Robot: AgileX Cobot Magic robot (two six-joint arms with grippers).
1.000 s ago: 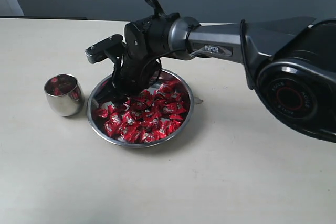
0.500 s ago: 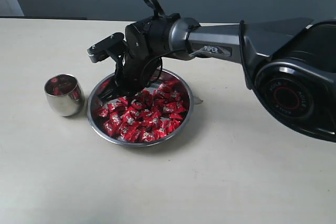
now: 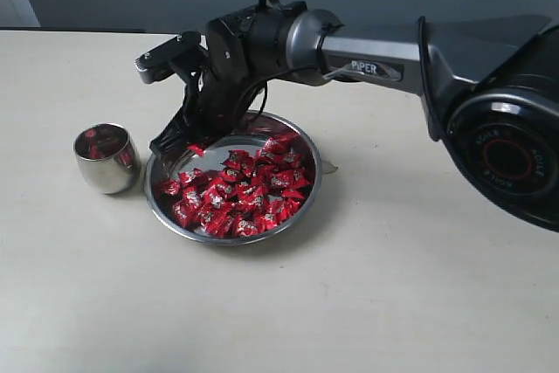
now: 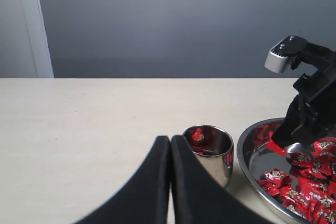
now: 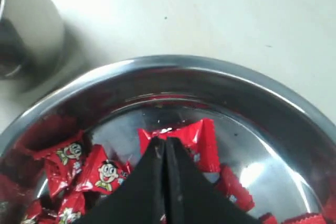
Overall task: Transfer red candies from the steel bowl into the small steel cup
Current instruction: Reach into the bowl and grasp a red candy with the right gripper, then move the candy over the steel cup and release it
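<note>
**A:** Exterior view first. Where is the right gripper [image 3: 179,144]?

**B:** Over the rear left part of the steel bowl [image 3: 229,240]. Its jaws are pinched on one red candy [image 3: 196,149], which hangs above bare steel. The other red candies [image 3: 244,194] lie heaped toward the front and right of the bowl.

**A:** And the small steel cup [image 3: 106,163]?

**B:** Upright on the table [image 3: 393,303], just left of the bowl (red shows inside it).

**A:** Left wrist view?

**B:** The left gripper [image 4: 170,141] has its fingers pressed together, gripping nothing. The cup stands just past the tips, with the bowl beside it.

**A:** Right wrist view?

**B:** The black fingertips meet on the candy's wrapper, above shiny bowl floor. The cup is a blur beyond the rim.
</note>
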